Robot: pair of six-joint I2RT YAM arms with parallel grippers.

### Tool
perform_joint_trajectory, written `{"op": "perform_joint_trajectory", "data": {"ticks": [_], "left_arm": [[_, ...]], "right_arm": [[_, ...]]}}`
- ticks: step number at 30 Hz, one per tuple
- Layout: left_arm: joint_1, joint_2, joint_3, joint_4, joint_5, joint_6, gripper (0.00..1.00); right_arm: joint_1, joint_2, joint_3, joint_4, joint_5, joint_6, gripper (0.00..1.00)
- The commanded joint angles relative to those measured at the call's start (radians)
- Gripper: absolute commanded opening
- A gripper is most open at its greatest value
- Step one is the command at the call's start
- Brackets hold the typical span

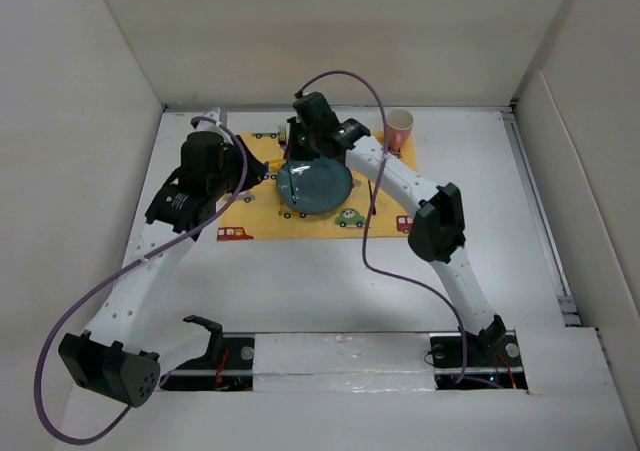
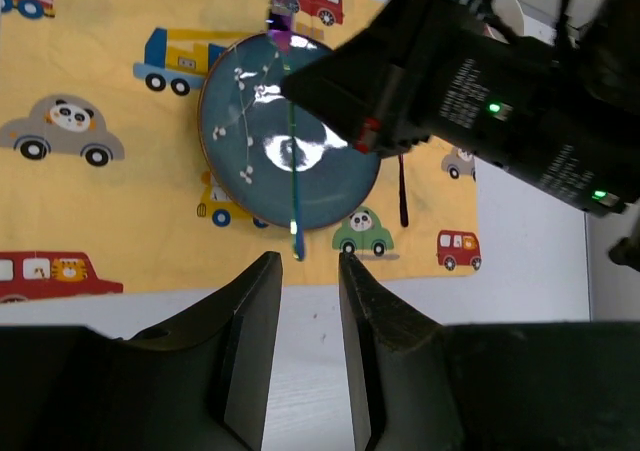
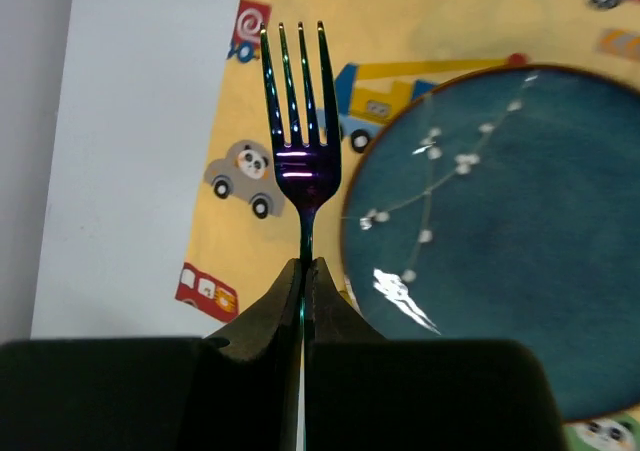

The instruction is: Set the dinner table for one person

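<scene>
The white dinner table (image 1: 330, 281) carries a yellow car-print placemat (image 1: 250, 216) with a teal plate (image 1: 313, 186) on it. My right gripper (image 1: 292, 143) is shut on an iridescent purple fork (image 3: 300, 131). It holds the fork in the air over the placemat, just beyond the plate's left rim (image 3: 400, 221). In the left wrist view the fork (image 2: 291, 151) shows edge-on as a thin line across the plate (image 2: 250, 121). My left gripper (image 2: 305, 261) is open and empty, over the placemat's edge (image 2: 100, 271) beside the plate; in the top view it (image 1: 258, 169) is at the plate's left.
A pink mug (image 1: 400, 126) stands at the placemat's far right corner. White walls (image 1: 90, 151) enclose the table on three sides. The right arm (image 2: 500, 91) reaches across above the plate, close to my left gripper. Purple cables (image 1: 372, 201) hang over the mat.
</scene>
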Motion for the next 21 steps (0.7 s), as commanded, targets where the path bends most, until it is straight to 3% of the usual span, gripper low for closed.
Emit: {"op": "perform_joint_trajectory", "data": {"ticks": [1,11,21], "left_arm": [[-0.002,-0.071,-0.042,-0.006,0.03,-0.044,0.27],[-0.002,-0.117,-0.087,-0.074,0.023,-0.059,0.26],[-0.002,-0.14,-0.125,-0.068,0.037,-0.054,0.27]], "right_arm": [[0.03,0.063,0.138,0.013,-0.042,0.064,0.0],[0.137,0.235,0.204,0.146,0.077,0.147,0.0],[0.146,0.375,0.308,0.208,0.145,0.153,0.0]]}}
